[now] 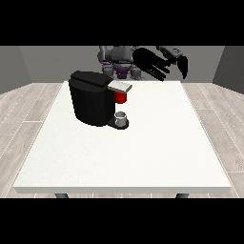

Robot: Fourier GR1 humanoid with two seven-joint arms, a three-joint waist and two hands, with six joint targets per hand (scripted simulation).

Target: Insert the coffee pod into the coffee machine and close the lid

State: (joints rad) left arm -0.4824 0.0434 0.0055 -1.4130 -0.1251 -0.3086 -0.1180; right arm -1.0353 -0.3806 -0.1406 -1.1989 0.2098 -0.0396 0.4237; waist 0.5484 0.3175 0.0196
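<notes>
Nearest the camera lies the front edge of the white table (119, 162), its broad top bare over most of its near half, with two dark legs showing under the edge. Farther back, left of the table's middle, stands the black coffee machine (90, 99), a squat dark body with a slanted top and a grey lid (120, 86) jutting out to the view's right. Just under that lid a red part (121, 97), seemingly the coffee pod, sits in the machine's head. Below it a small grey cup (122, 117) rests on the machine's dark base plate. No brand, label or writing can be read on the machine or anywhere else. Beyond the table's far edge, raised in the air well apart from the machine, the hand at the view's right (155, 63) has its fingers spread and fairly straight, thumb arched off to the side, holding nothing. Behind it the robot's grey and purple torso (119, 59) shows. The other hand cannot be made out.
</notes>
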